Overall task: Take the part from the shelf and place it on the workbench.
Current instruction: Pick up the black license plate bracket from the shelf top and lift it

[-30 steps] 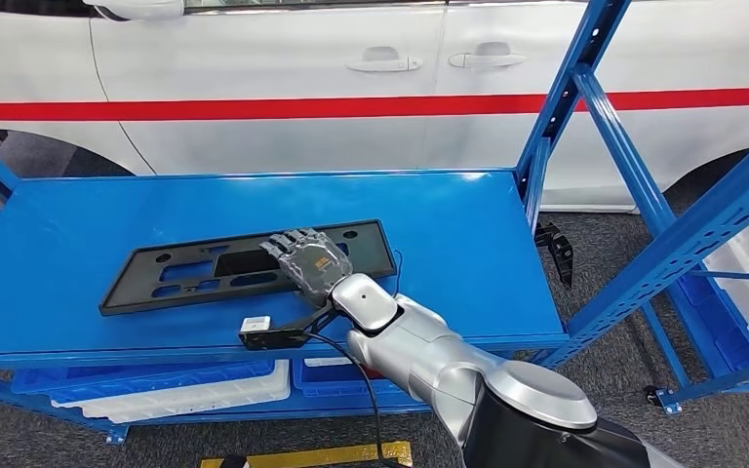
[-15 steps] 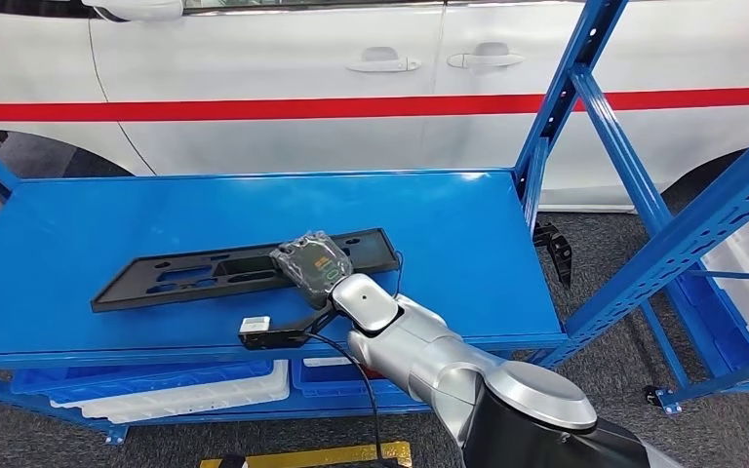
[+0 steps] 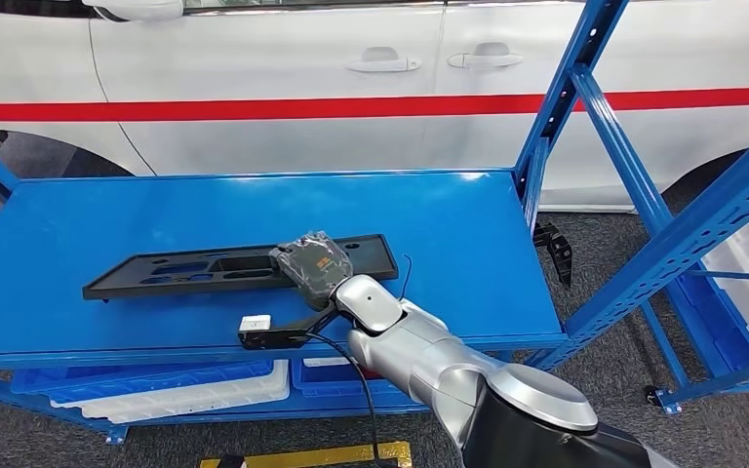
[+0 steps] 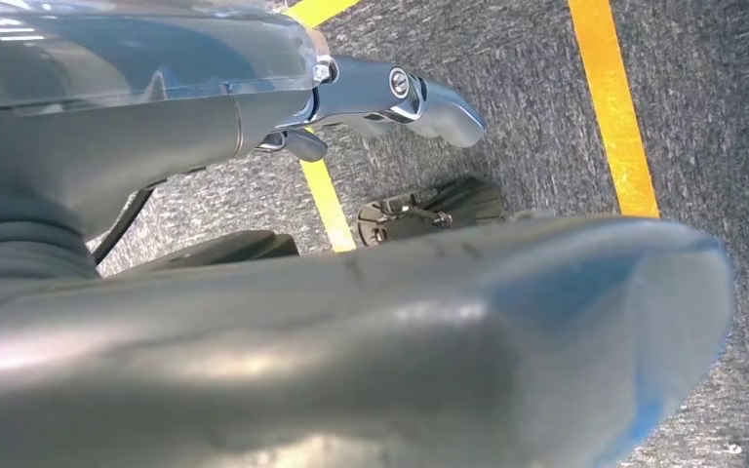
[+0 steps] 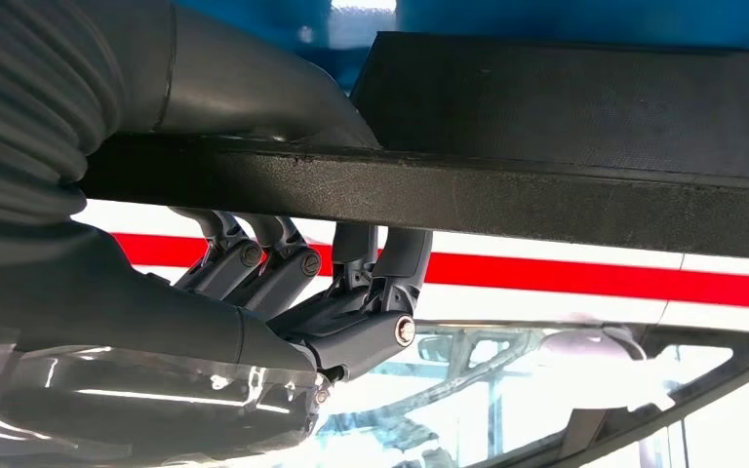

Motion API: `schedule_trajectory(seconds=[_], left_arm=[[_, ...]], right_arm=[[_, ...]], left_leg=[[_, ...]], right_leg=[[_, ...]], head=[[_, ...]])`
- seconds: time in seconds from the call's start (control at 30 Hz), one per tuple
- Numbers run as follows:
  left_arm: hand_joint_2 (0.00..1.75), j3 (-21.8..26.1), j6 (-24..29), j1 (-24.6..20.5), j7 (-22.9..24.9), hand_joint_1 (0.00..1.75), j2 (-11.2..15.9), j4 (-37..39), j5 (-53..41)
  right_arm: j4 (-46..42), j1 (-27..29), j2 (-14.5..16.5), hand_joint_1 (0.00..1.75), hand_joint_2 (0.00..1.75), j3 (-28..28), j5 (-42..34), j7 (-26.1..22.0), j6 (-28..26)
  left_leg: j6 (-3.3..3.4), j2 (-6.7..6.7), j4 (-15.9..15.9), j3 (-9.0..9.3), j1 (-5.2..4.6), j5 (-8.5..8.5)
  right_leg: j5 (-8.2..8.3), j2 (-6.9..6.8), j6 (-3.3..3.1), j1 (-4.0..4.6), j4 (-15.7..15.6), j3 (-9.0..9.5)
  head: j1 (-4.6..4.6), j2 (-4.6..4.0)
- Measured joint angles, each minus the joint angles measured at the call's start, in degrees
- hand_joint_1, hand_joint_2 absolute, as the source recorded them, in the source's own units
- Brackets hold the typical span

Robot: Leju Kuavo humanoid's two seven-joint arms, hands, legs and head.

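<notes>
Part (image 3: 185, 274), long black plastic panel: you've got R hand (image 3: 312, 263) clamped on its near edge, fingers (image 5: 380, 273) over, thumb under, above blue shelf (image 3: 449, 224). L hand state: can't tell.

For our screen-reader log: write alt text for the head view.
The robot's right hand grips a long black plastic part at its near edge, over a blue metal shelf. A white car with a red stripe stands behind the shelf, and white trays sit on the level below.
</notes>
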Motion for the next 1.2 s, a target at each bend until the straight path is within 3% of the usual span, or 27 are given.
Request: schedule_trajectory(seconds=[0.43, 0.63, 0.93, 1.07, 1.2], left_arm=[[0.00, -1.17, 1.26, -0.02, -2.39, 0.00, 0.33, 0.00, -3.14], [0.00, -3.64, 8.78, -0.11, -10.33, 0.00, 0.33, 0.00, -4.90], [0.00, -5.01, 7.49, -0.16, -14.06, 0.00, 0.42, 0.00, -3.54], [1.75, -5.03, 5.24, -0.18, -14.00, 0.00, 0.42, 0.00, -2.92], [1.75, -5.08, 4.31, -0.19, -14.04, 0.00, 0.39, 0.00, -2.92]], right_arm=[[1.19, 0.12, 0.00, 1.75, 1.75, -2.24, 2.62, -0.80, -0.31], [1.50, 0.51, -0.08, 1.75, 1.75, -3.29, 4.24, -0.95, -0.43], [1.73, 0.70, -0.15, 1.75, 1.75, -5.00, 5.84, -1.33, -0.23], [1.73, 0.70, -0.15, 1.75, 1.75, -5.50, 6.64, -1.52, 0.18], [1.72, 0.70, -0.15, 1.75, 1.75, -5.96, 7.23, -1.64, 0.42]], left_leg=[[0.00, 0.00, 0.01, 0.00, 0.00, 0.00], [0.00, 0.00, 0.01, 0.00, 0.00, 0.00], [0.00, 0.00, 0.01, 0.00, 0.00, 0.00], [0.00, 0.00, 0.01, 0.00, 0.00, 0.00], [0.00, 0.00, 0.01, 0.00, 0.00, 0.00]], right_leg=[[0.00, 0.00, 0.00, -0.01, 0.00, 0.00], [0.00, 0.00, 0.00, 0.00, 0.00, 0.00], [0.00, 0.00, 0.00, -0.01, 0.00, 0.01], [0.00, 0.00, 0.00, -0.01, 0.00, 0.01], [0.00, 0.00, 0.00, -0.01, 0.00, 0.01]], head=[[0.00, 0.00], [0.00, 0.00], [0.00, 0.00], [0.00, 0.00], [0.00, 0.00]])
